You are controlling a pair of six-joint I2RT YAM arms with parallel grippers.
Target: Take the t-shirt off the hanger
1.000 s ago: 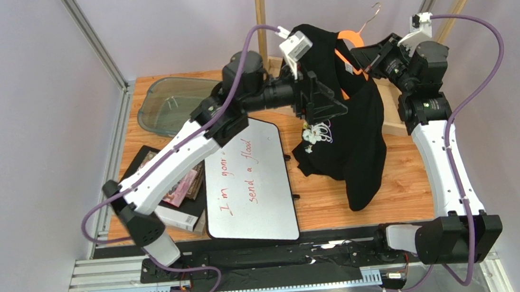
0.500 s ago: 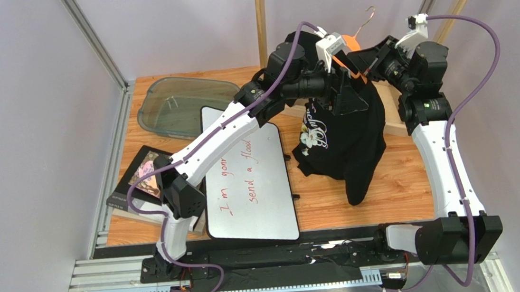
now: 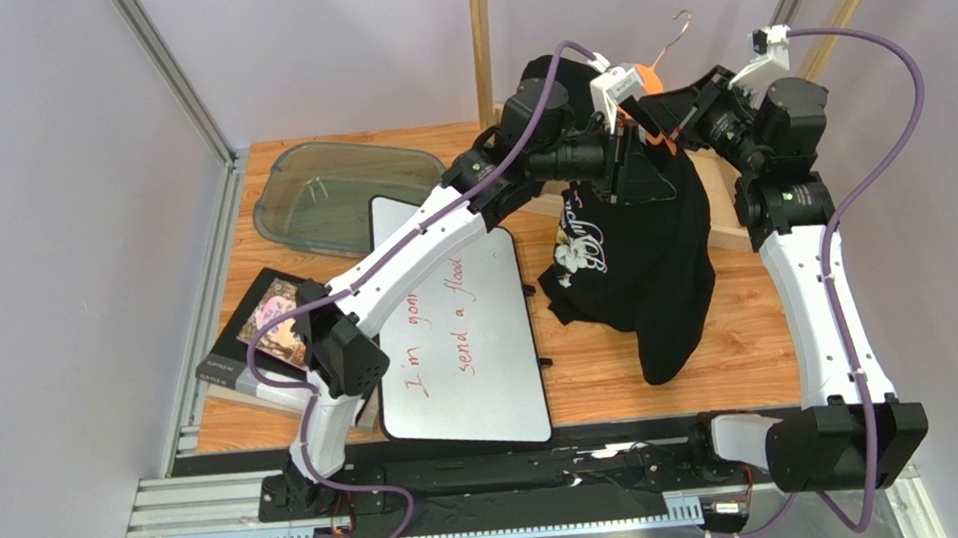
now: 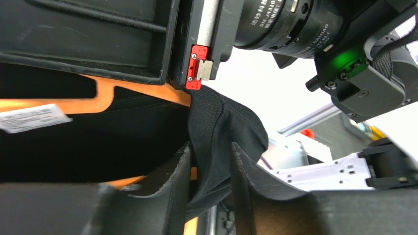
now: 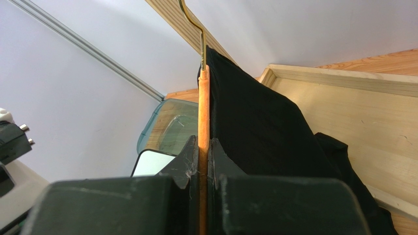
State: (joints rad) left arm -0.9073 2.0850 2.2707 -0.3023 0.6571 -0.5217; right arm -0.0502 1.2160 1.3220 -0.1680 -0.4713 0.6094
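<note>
Note the left claw (image 4: 210,147) at the far right of the table (image 3: 747,322), up against the top of the hanger (image 3: 648,79). Compare with a second ago: then higher and spread wide in front of the chest of the t-shirt (image 3: 656,265); now lowered to the shoulder line and narrowed onto a fold of black cloth. Observe, in the left wrist view, cloth filling the gap between the fingers (image 4: 167,191), with the orange bar just behind. Treat as a pinch on the t-shirt; no judging its firmness from these views.

Note the right claw (image 5: 203,142), unmoved over the same interval, clamped tight on the orange bar of the hanger just below the metal hook (image 5: 202,46). Hanger held up in the air, hook apparently clear of the wooden rack (image 3: 480,32).

Locate the t-shirt on the hanger between the two claws, body draped down toward the table, print facing left. Hem on the wood or just above it: cannot tell.

Read the change as the end of the approach and the start of the peel. Expect next a pull of the pinched shoulder off the hanger end, away from the right claw. Watch for cloth slipping out of the pinch, or snagging near the hook.
</note>
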